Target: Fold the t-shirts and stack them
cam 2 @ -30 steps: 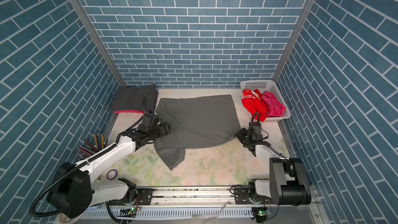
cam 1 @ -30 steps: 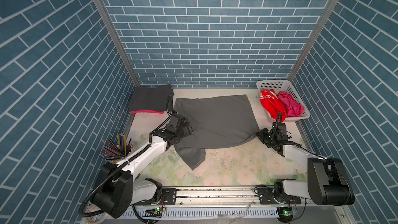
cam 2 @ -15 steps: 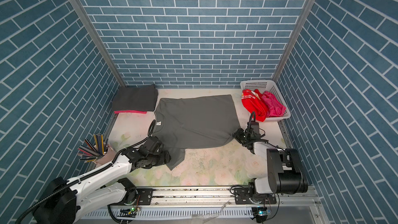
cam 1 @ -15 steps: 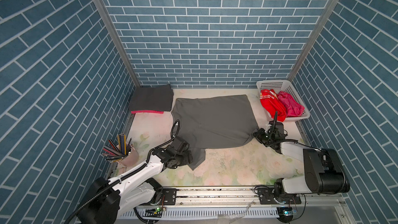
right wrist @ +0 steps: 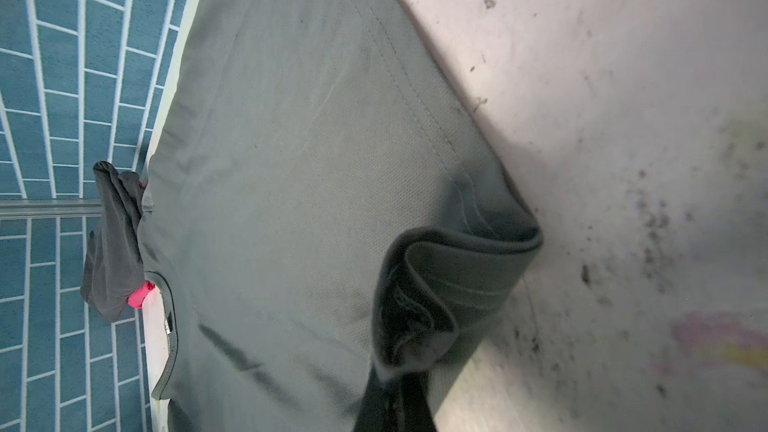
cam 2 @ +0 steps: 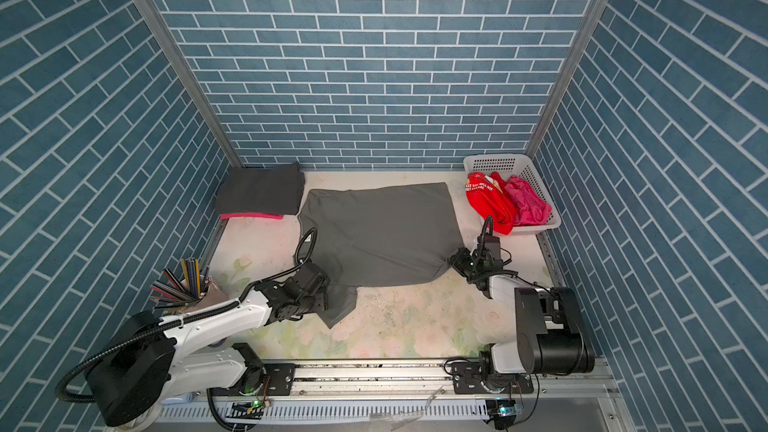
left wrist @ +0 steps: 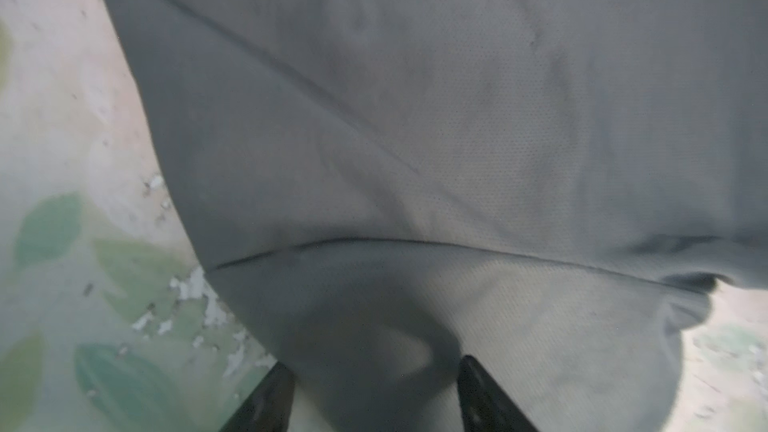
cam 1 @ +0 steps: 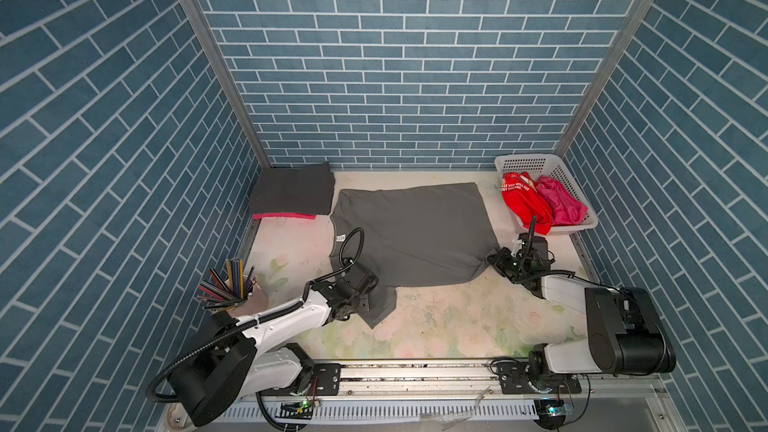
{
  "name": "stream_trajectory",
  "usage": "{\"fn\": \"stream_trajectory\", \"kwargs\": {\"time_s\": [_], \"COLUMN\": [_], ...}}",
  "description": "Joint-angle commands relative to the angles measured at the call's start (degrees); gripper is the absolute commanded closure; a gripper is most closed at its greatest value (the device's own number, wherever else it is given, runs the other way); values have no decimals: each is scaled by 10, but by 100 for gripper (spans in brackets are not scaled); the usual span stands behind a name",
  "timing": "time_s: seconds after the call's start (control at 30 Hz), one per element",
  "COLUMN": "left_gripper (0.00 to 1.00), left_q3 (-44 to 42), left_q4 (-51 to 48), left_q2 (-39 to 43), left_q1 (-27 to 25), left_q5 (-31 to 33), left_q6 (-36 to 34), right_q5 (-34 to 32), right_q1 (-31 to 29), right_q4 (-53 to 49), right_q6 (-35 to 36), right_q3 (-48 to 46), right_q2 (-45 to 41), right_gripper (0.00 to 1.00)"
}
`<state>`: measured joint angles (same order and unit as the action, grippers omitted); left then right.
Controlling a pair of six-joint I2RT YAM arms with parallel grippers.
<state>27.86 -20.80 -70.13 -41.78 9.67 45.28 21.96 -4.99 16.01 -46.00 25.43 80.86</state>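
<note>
Counting two shirts folded and stacked far left (charcoal tee [cam 1: 293,193] over magenta tee [cam 1: 282,216]), I have the large plain mid-grey t-shirt [cam 1: 411,234] flat in the middle, right gripper [cam 1: 493,260] pinching its hem corner, left gripper [left wrist: 374,367] gaping astride a sleeve, with a red tee [cam 1: 523,205] and a pink tee [cam 1: 559,205] unfolded in the white perforated plastic basket [cam 1: 528,160].

walls [cam 1: 415,76]: blue brick, white grout | tabletop [cam 1: 457,326]: pale floral, scuffed

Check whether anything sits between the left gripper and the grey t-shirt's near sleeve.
Nothing visible does. The left gripper is right at the sleeve of the grey t-shirt, its jaws apart with the cloth between them in the left wrist view. Only bare table lies around it.
</note>
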Motion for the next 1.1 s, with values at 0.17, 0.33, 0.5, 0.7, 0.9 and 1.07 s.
{"fn": "stream_trajectory", "kwargs": {"time_s": [0.17,0.33,0.5,0.7,0.9,1.07], "left_gripper": [66,78,100,100,100,100], "left_q3": [-27,-16,2,60,144,223], "left_q4": [-15,-4,0,-10,-22,-43], "left_q2": [-37,-66,-66,13,74,86], "left_q1": [-30,-40,-44,-43,30,107], "left_q5": [37,50,68,84,44,-1], "left_q6": [-20,-33,-54,-70,-113,-158], "right_q5": [3,5,7,16,23,10], "right_q1": [-3,-3,-3,-3,-3,-3], "right_q4": [5,5,-3,-21,-53,-109], "right_q6": [19,19,26,45,69,99], "right_q3": [5,8,11,19,43,88], "right_q2": [0,4,1,-14,-48,-99], "right_gripper": [100,100,100,100,100,100]}}
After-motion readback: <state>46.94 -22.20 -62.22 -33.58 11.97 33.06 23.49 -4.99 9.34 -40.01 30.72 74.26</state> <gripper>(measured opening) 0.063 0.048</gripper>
